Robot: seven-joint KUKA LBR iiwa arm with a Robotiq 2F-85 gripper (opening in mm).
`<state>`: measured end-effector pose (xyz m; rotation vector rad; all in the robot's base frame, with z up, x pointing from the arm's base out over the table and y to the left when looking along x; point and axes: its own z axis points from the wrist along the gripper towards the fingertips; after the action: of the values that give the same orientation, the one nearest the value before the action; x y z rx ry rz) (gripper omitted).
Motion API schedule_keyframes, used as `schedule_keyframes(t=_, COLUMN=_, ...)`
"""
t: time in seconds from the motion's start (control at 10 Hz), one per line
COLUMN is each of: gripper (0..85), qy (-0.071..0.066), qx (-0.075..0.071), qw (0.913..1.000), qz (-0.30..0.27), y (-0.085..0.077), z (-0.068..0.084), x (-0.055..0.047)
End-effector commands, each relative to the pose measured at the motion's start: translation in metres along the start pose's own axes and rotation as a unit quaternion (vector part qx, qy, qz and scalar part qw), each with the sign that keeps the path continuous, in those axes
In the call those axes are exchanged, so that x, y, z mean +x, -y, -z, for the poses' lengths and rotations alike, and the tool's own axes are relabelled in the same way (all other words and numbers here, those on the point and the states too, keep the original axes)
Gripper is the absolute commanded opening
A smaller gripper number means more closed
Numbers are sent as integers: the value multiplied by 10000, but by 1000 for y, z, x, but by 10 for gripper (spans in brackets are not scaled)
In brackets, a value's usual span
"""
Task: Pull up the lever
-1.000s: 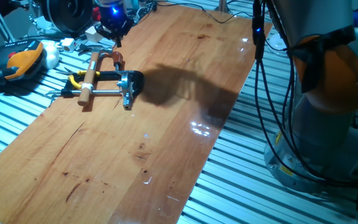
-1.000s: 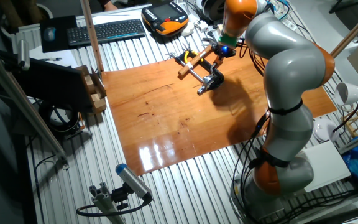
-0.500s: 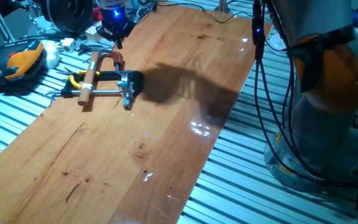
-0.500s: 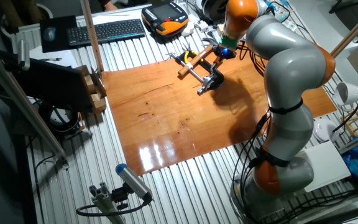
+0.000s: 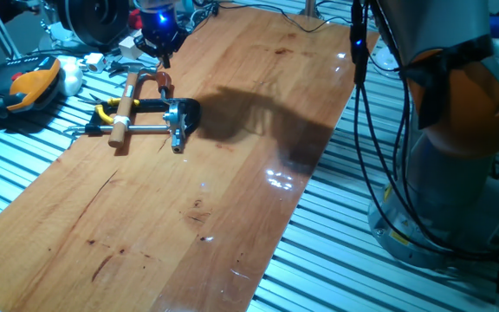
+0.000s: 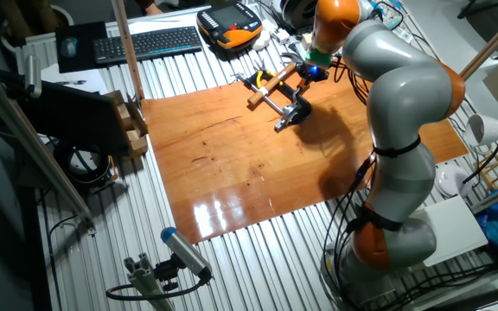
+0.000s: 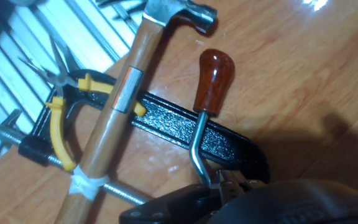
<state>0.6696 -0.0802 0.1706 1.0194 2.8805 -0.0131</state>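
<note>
The lever (image 7: 212,73) has a reddish-brown knob on a curved metal arm. It lies across the black clamp (image 7: 180,126) on the wooden board. In one fixed view the lever (image 5: 164,84) sits just below my gripper (image 5: 160,45), which hangs over it with a blue light on. The other fixed view shows the gripper (image 6: 311,71) above the clamp (image 6: 290,109) at the board's far edge. The hand view looks down on the knob from close by. No fingertips show sharply there, but the jaws are shut.
A hammer (image 7: 113,106) with a pale wooden handle lies across the clamp bar. Yellow-handled pliers (image 7: 57,116) and a threaded steel rod (image 7: 118,193) lie beside it. An orange pendant (image 5: 33,84) and cables crowd the slatted table beyond the board (image 5: 232,191).
</note>
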Motion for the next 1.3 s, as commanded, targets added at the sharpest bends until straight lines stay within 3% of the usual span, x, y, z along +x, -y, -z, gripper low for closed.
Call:
schedule_keyframes(t=0.0, gripper=0, qy=-5, qx=62, qw=10000, qz=-75, y=0, z=0, x=0)
schedule_keyframes(t=0.1, gripper=0, qy=-145, qx=-11, qw=9999, qz=-55, y=0, z=0, x=0)
schedule_keyframes(t=0.2, gripper=0, qy=-173, qx=-49, qw=9998, qz=65, y=0, z=0, x=0)
schedule_keyframes(t=0.3, gripper=0, qy=-71, qx=-32, qw=9999, qz=100, y=0, z=0, x=0)
schedule_keyframes(t=0.4, gripper=0, qy=89, qx=84, qw=9998, qz=161, y=0, z=0, x=0)
schedule_keyframes(t=0.6, gripper=0, qy=416, qx=150, qw=9990, qz=-26, y=0, z=0, x=0)
schedule_keyframes(t=0.8, gripper=0, qy=436, qx=135, qw=9986, qz=-269, y=0, z=-1, x=-1)
schedule_keyframes(t=0.9, gripper=0, qy=475, qx=202, qw=9982, qz=-293, y=-1, z=-3, x=-6)
schedule_keyframes(t=1.2, gripper=0, qy=326, qx=80, qw=9991, qz=-259, y=8, z=-24, x=-24)
